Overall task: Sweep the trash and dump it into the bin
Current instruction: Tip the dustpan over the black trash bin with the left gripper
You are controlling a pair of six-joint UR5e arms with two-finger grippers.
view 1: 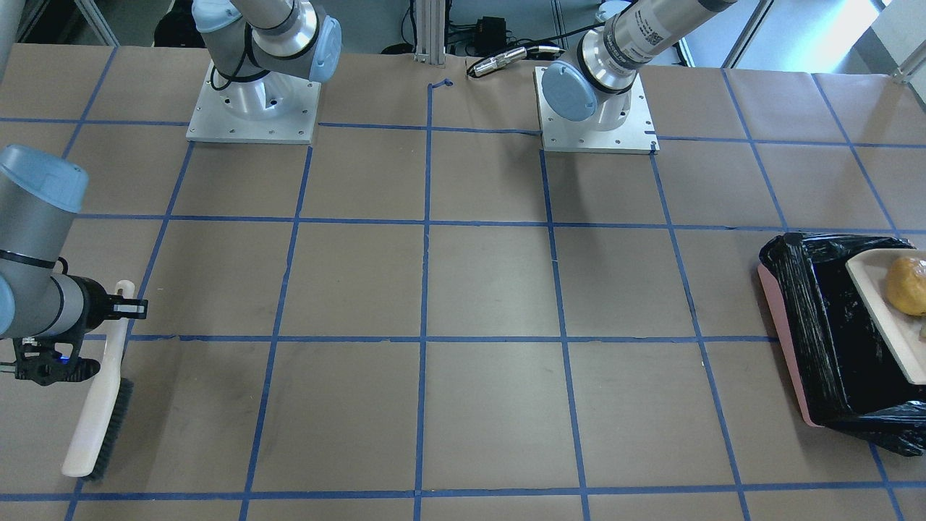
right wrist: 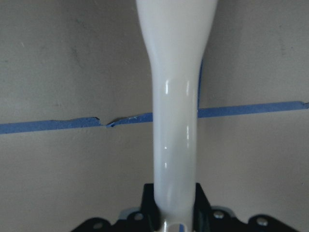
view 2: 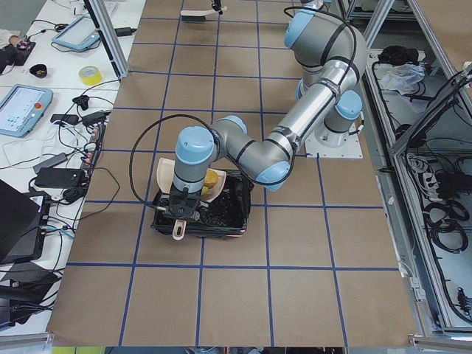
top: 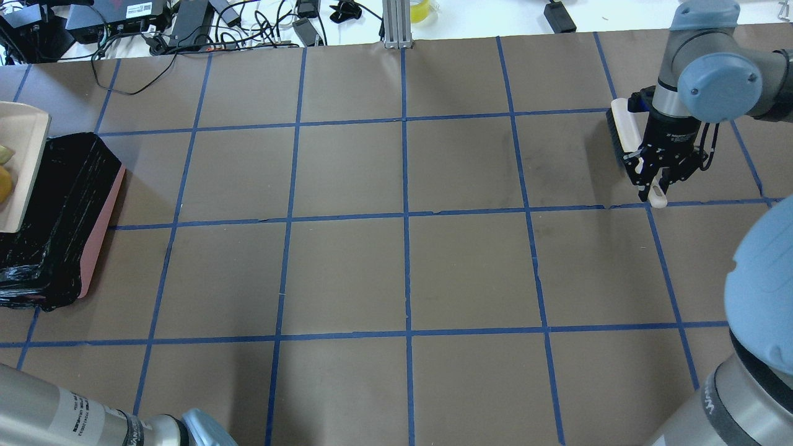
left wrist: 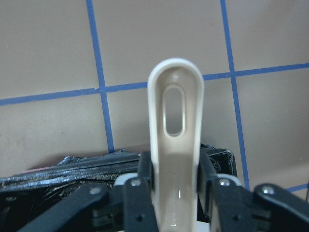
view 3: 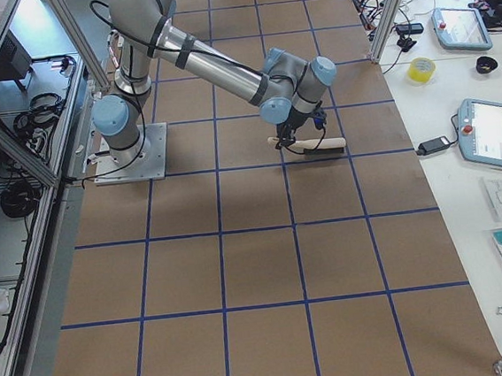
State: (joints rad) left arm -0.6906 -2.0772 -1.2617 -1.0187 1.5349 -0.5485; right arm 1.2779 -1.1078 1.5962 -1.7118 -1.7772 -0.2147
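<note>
Clamping the dustpan (view 1: 877,302) by its handle, the left gripper (left wrist: 175,169) holds it, loaded with the golden-brown lump (view 1: 908,286), over the bin (view 1: 817,340) at the table's left end. The right gripper (top: 657,178) is closed on the brush (view 1: 98,427) handle, far right.

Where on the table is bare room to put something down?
The wide middle, between the brush on the robot's right and the bin on its left, is bare. Crowded: the bin, with the dustpan over it.
</note>
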